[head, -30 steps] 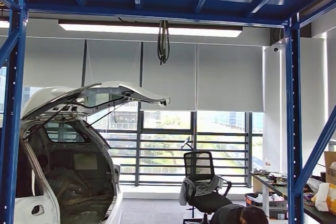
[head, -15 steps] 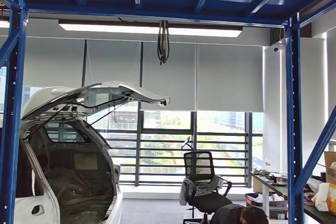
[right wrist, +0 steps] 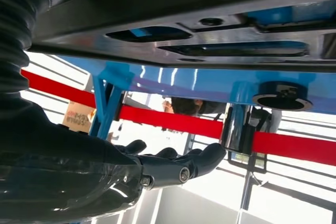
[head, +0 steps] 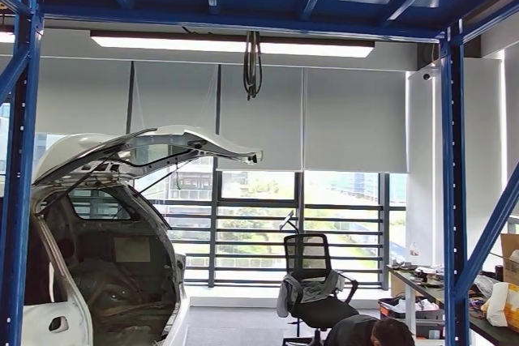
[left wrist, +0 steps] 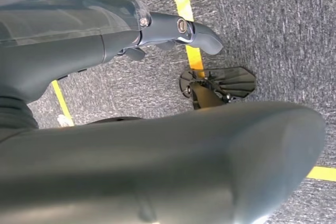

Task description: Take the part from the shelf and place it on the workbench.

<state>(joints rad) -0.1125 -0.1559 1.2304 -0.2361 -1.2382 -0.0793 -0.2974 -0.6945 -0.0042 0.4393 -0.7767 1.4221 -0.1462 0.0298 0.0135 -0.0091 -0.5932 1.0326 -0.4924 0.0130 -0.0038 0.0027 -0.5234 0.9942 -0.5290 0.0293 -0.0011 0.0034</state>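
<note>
We look level through the blue shelf frame (head: 452, 200); ahead sits a car (head: 104, 241) with its hatch up, an office chair (head: 312, 285) mid-room, and a person (head: 370, 333) low on the near right beside a cluttered counter (head: 428, 285).

Left hand (left wrist: 174, 27) hangs over grey floor (left wrist: 285, 30) with yellow tape (left wrist: 190, 3), fingers stretched out and holding nothing, likely parked as the idle arm.

Right hand (right wrist: 174, 166) is raised under a dark flat part (right wrist: 190, 30), fingers extended beneath it. We judge the part rests on the shelf's blue beam (right wrist: 198, 85); whether the fingers touch or grip it we cannot tell.
</note>
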